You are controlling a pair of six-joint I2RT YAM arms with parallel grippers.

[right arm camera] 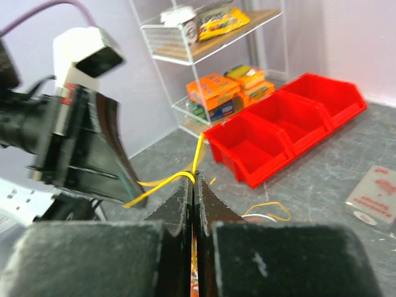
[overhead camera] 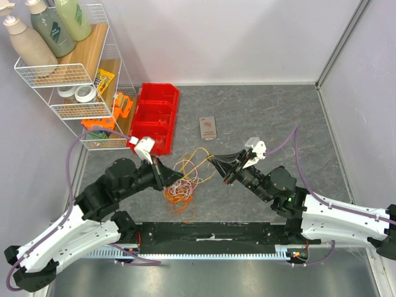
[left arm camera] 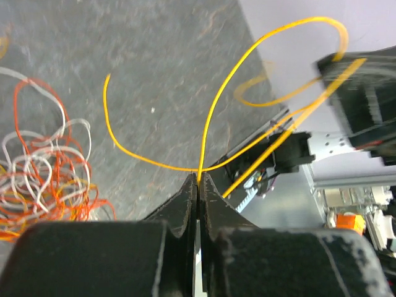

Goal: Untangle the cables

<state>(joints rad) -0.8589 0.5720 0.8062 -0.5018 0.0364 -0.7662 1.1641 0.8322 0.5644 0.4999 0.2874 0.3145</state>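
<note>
A tangle of thin orange, white and reddish cables lies on the grey table between the arms; it also shows in the left wrist view. A yellow-orange cable loops up from it and spans both grippers. My left gripper is shut on this cable at its fingertips. My right gripper is shut on the same yellow cable, which bends over its fingertips. Both grippers hover well above the tangle, facing each other.
A red three-compartment bin stands behind the tangle. A white wire shelf with bottles and packets stands at the back left. A small pinkish card lies flat behind the right gripper. A black strip runs along the near edge.
</note>
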